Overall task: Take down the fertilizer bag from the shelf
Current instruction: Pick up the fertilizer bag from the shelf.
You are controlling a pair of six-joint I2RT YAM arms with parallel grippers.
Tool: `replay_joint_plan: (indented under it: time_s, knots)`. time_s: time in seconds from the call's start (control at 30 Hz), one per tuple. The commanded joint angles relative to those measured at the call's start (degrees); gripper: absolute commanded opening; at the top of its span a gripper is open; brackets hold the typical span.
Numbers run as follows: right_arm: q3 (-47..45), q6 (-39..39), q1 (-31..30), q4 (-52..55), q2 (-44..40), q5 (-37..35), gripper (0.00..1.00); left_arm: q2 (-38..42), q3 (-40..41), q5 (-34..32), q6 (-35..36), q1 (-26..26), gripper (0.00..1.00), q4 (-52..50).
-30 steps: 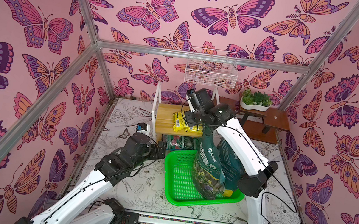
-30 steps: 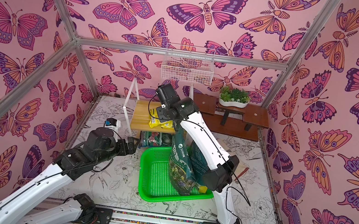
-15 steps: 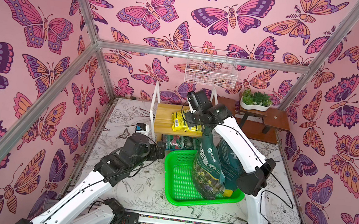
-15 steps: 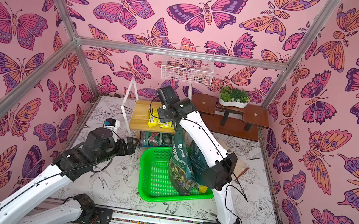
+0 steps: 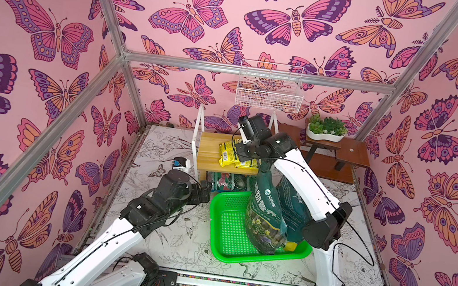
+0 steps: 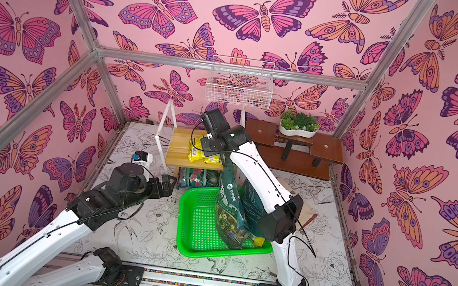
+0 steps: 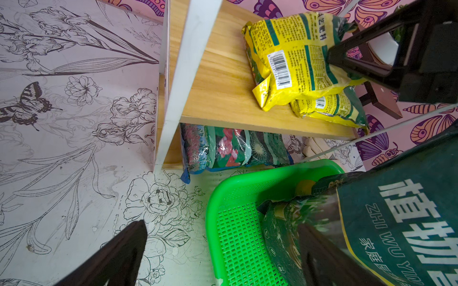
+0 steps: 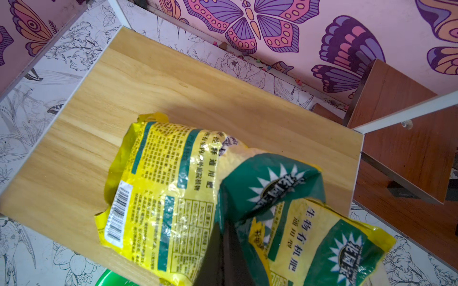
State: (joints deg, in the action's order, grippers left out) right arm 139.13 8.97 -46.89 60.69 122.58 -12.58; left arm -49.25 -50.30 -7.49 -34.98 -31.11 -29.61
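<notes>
The yellow-and-green plastic fertilizer bag (image 8: 161, 188) lies on the top board of the small white-framed, pale-wood shelf (image 5: 211, 147), overlapping a second yellow bag (image 8: 322, 247); my right tool (image 8: 223, 250) is pressed together, pinching its folded green end, I judge so that this bag lifts alone; my left tool (image 7: 221, 225) hangs spread over the flower-printed bench (image 5: 171, 233), beside the green perforated plastic basket (image 5: 220, 210), probably the drop spot, which holds tall dark green bags (image 5: 264, 216).

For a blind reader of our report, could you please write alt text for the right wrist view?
The right end effector pinches a raised fold of the upper yellow fertilizer bag, which lies partly over a second yellow bag on the shelf's top wooden board.
</notes>
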Motion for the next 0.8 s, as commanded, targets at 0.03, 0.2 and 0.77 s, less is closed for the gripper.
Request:
replay_joint_plan:
  time_s: [0.03,0.2,0.77]
  knots:
    - [-0.5,-0.1,0.3,-3.1,-5.2,1.3,0.00,-0.2,0.4,0.2,0.0,0.5,1.00,0.5]
    - [-1.9,-0.1,0.3,-6.6,-9.1,3.2,0.00,-0.1,0.5,0.2,-0.2,0.5,1.00,0.5]
    - [-2.2,-3.4,-1.6,-8.9,-15.6,1.8,0.00,0.0,0.6,0.2,-0.6,0.4,1.00,0.5]
